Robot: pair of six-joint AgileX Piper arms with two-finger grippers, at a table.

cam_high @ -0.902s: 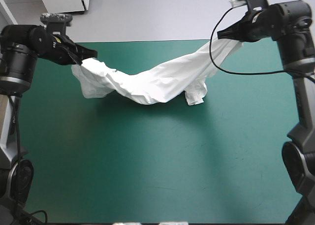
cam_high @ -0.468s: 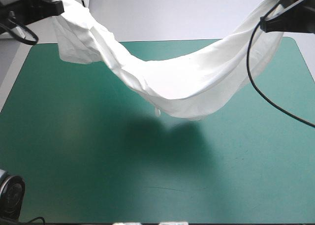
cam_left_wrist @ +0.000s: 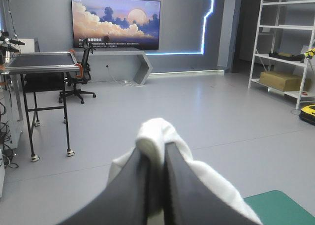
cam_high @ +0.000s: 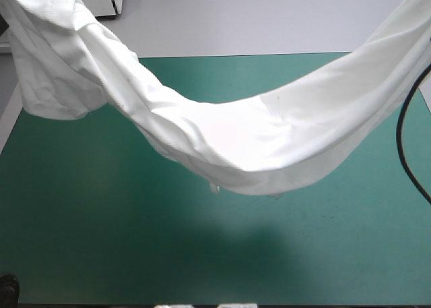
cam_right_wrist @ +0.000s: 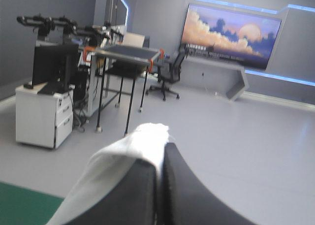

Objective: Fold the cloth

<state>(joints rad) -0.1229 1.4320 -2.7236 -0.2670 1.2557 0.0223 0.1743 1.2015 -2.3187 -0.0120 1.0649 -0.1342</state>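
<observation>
T-shirt [cam_high: 256,146] slung above teal-green table [cam_high: 101,254], apparently clear of it, long axis left to right, middle sagging lowest. Left gripper [cam_left_wrist: 158,153] clamps one end, right gripper [cam_right_wrist: 160,151] the other. Cloth hangs between them, neither arm nearer.

Obstacle: white short-sleeved T-shirt [cam_high: 256,139] hangs as broad swag across teal-green-covered table [cam_high: 101,254], far-left to far-right, barring way through middle. Near half of table open; smaller open patch at far edge, beyond sag.
</observation>
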